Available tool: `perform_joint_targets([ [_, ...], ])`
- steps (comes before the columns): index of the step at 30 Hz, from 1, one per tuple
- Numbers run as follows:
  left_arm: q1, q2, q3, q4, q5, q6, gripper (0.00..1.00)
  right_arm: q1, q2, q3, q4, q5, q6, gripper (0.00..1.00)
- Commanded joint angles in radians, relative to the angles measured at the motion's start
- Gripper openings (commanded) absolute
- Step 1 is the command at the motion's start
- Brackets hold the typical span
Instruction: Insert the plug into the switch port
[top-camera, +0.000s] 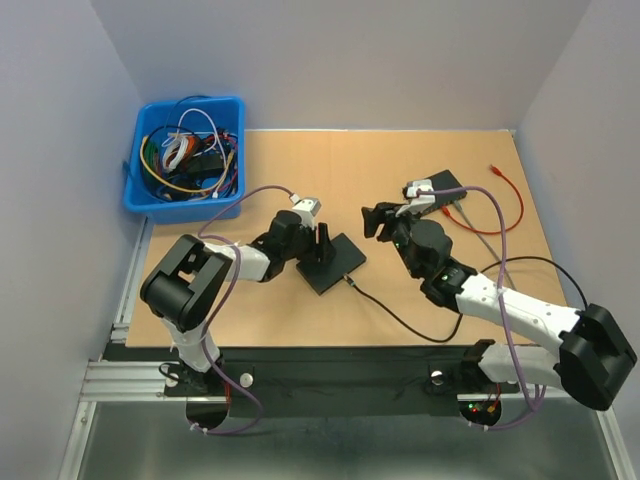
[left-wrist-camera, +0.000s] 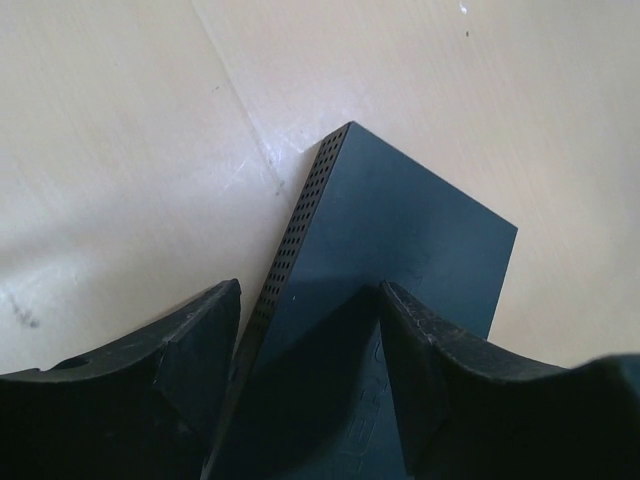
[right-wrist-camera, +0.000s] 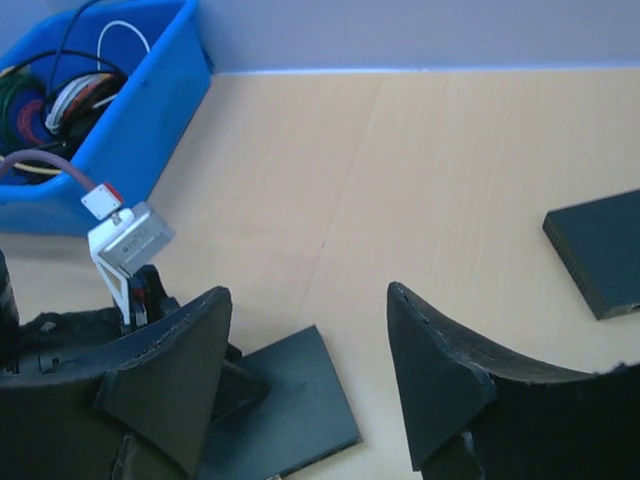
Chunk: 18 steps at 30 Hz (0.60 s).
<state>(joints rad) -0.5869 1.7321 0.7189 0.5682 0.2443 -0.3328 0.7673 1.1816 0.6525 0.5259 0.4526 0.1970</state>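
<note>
L claw at switch edge; vent holes wrist-cam only.

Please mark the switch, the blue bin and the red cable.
switch (top-camera: 338, 263), top view, on its flat top face.
blue bin (top-camera: 183, 207), top view, on its near outer wall.
red cable (top-camera: 513, 188), top view, on its curved run.

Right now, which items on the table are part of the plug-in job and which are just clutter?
In the job: flat black switch box at centre; thin black cable meeting its near edge.
Lying about: blue plastic bin of cables; second flat black box; red cable.
</note>
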Motion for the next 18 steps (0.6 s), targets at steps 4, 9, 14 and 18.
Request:
perform_joint_targets([
  [4, 0.009, -0.103, -0.076, -0.09, -0.077, 0.0, 0.69, 0.001, -0.068, -0.108, -0.322, -0.14, 0.212, 0.7],
  [9, 0.009, -0.234, -0.121, -0.061, -0.184, -0.023, 0.69, 0.001, -0.082, -0.162, -0.353, -0.193, 0.269, 0.72],
  [14, 0.007, -0.455, -0.191, -0.108, -0.304, -0.164, 0.69, 0.001, -0.06, -0.182, -0.36, -0.233, 0.306, 0.74],
  [18, -0.011, -0.597, -0.269, -0.188, -0.342, -0.282, 0.68, 0.003, -0.034, -0.159, -0.394, -0.27, 0.302, 0.77],
])
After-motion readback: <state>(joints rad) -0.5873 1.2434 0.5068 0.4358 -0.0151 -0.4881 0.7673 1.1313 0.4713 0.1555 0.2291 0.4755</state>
